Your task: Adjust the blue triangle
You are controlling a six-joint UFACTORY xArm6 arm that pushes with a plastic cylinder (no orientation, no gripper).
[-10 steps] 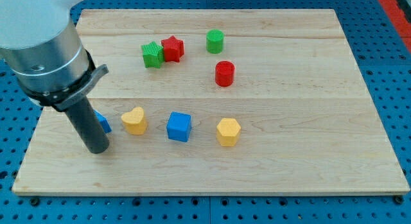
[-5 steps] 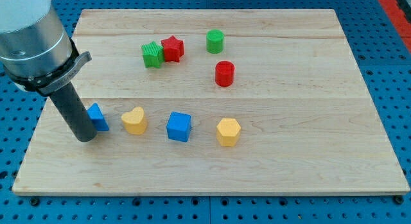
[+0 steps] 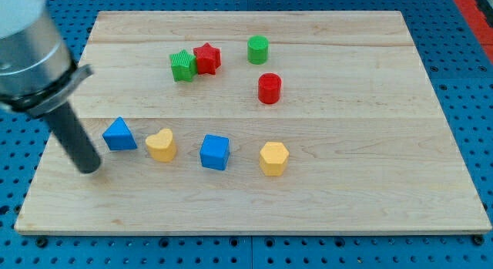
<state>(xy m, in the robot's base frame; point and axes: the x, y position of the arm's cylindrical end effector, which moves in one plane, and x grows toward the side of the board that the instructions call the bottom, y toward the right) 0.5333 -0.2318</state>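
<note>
Now, blue triangle (image 3: 119, 135) just right of my tip (image 3: 89, 168)

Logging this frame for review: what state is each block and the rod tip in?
blue triangle: flat, untouched
my tip: lower left of triangle, apart
yellow heart: alone
blue cube: alone
yellow hexagon: alone
green star: touching red star
green cylinder: upright
red cylinder: upright

Probably a robotics lab: a wooden board (image 3: 254, 200) lies on a blue perforated bench (image 3: 462, 84), with 8 small coloured blocks.
</note>
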